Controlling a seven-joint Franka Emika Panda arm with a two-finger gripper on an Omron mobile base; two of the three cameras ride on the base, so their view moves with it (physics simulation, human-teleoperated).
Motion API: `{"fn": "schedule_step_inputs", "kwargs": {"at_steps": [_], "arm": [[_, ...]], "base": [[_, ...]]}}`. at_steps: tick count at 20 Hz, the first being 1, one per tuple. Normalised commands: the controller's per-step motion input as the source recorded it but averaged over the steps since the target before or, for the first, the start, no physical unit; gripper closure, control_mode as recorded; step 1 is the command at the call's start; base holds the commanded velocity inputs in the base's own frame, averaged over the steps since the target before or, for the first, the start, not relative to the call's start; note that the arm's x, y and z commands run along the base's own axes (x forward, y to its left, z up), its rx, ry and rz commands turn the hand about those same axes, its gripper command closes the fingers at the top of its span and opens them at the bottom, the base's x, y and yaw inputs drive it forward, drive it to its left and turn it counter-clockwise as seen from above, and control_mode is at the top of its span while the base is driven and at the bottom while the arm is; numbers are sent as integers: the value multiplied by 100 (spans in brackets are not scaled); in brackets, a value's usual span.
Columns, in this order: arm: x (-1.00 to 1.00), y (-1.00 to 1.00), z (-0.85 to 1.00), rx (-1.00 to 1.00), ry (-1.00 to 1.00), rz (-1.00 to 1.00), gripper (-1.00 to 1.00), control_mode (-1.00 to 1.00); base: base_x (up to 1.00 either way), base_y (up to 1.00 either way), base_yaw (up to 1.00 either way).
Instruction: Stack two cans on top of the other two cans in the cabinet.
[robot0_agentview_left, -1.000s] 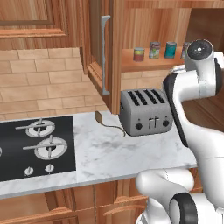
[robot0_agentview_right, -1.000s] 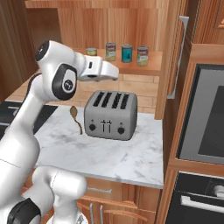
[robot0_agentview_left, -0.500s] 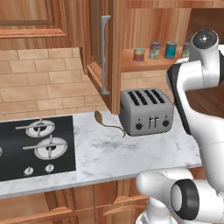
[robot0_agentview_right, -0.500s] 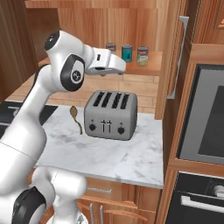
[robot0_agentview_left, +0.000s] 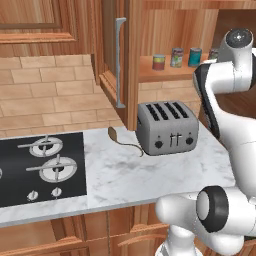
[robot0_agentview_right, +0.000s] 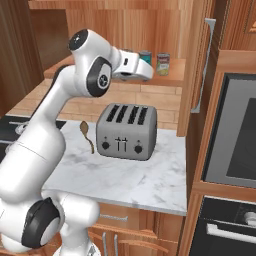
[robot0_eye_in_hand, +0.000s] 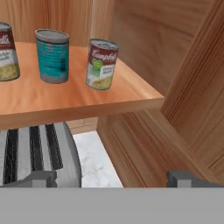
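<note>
On the cabinet's plank shelf (robot0_eye_in_hand: 65, 100) stand a pale-labelled can (robot0_eye_in_hand: 102, 64) on the right, the teal can (robot0_eye_in_hand: 52, 56) beside it, and a second pale-labelled can (robot0_eye_in_hand: 4, 52) cut by the left edge. The left base view shows the dark red can (robot0_agentview_left: 159, 62), a pale can (robot0_agentview_left: 177, 57) and the teal can (robot0_agentview_left: 195, 56) in a row. My gripper (robot0_eye_in_hand: 111, 179) is open with nothing between its fingers. It hangs level with and in front of the shelf edge, over the toaster. In the right base view the gripper (robot0_agentview_right: 148, 76) is left of a pale can (robot0_agentview_right: 163, 64).
A silver four-slot toaster (robot0_agentview_left: 167, 127) stands on the marble counter under the shelf. A wooden spoon (robot0_agentview_left: 114, 134) lies to its left, then the black hob (robot0_agentview_left: 40, 165). The open cabinet door with its grey handle (robot0_agentview_right: 202, 65) stands right of the shelf, above an oven (robot0_agentview_right: 235, 135).
The arm has swung up and toward the cabinet. The hand rose from above the toaster to shelf height. The jaws stayed open and the cans have not moved.
</note>
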Motion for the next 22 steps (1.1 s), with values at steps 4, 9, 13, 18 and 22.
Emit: {"fn": "schedule_step_inputs", "kwargs": {"at_steps": [4, 9, 13, 18, 22], "arm": [[26, -17, 1, 5, -4, 0, -100, -100], [27, -10, 0, 2, -21, 0, -100, -100], [30, -13, 0, 6, -14, 0, -100, -100], [30, -20, 0, 3, 0, 0, -100, -100], [30, -16, 3, 0, 6, 0, -100, -100]], "base": [[0, 0, 0], [0, 0, 0], [0, 0, 0], [0, 0, 0], [0, 0, 0]]}}
